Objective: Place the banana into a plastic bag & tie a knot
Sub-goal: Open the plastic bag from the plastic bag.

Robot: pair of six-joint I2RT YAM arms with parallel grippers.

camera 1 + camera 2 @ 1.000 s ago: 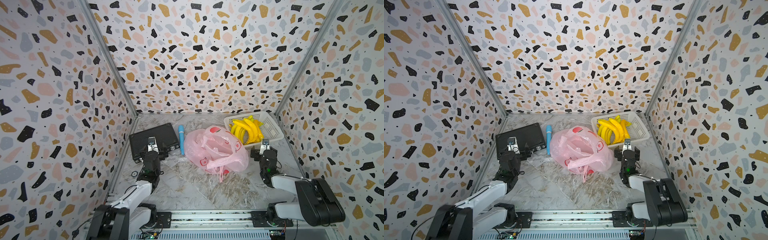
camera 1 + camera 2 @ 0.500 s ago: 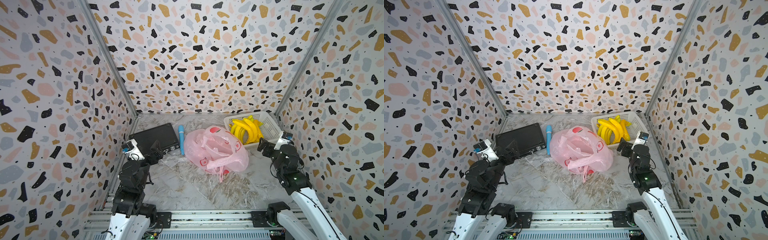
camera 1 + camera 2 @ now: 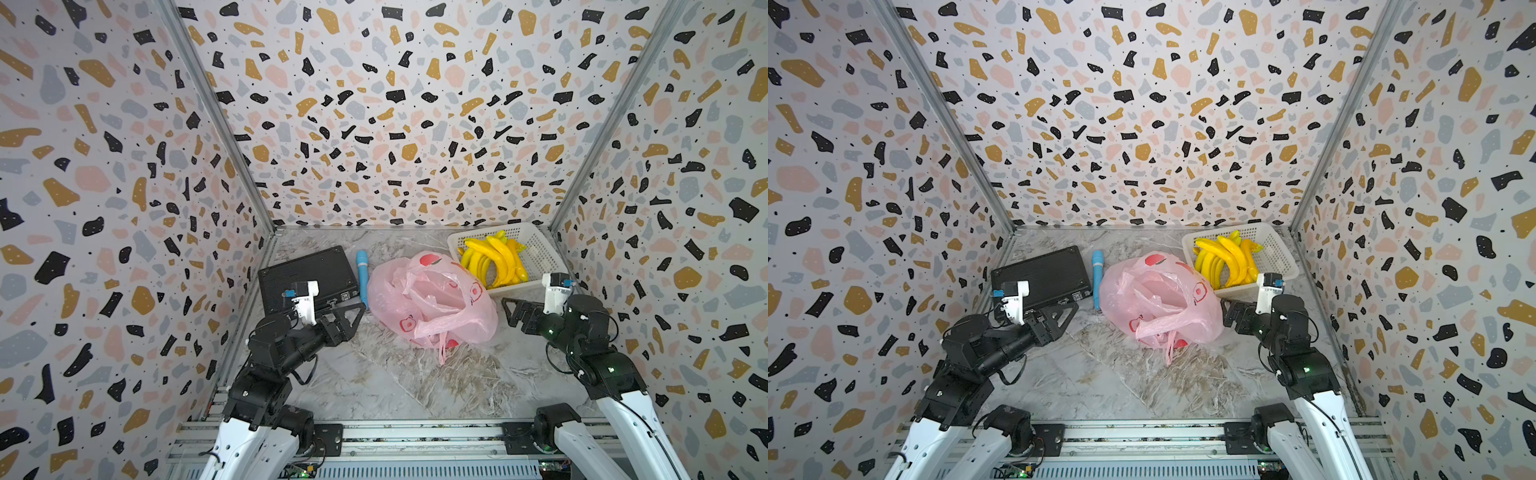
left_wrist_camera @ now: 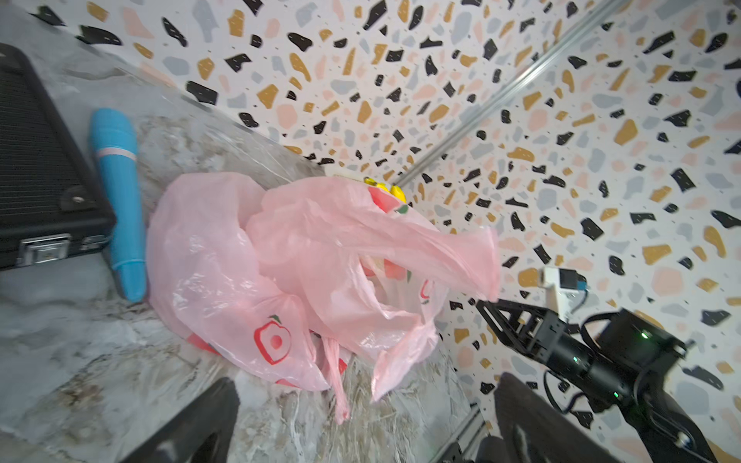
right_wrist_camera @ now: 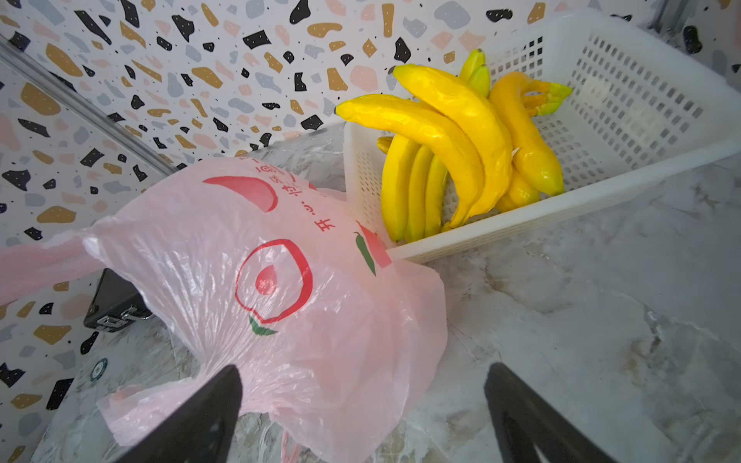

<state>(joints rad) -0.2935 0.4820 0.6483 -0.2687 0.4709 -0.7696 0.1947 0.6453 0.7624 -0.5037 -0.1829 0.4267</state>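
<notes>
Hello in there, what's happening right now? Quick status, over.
Left gripper and right gripper open, empty, flanking pink bag. Bananas in white basket, not yet bagged. Blue tube and black case beside bag, not in the way.

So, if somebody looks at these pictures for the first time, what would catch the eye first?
The crumpled pink plastic bag with red fruit prints, lying mid-way across the marble table, draws the eye first. Next come the bright yellow bananas in the white basket at the far right corner, beside the bag. The left claw and the right claw stand open on either side of the bag, holding nothing.
</notes>
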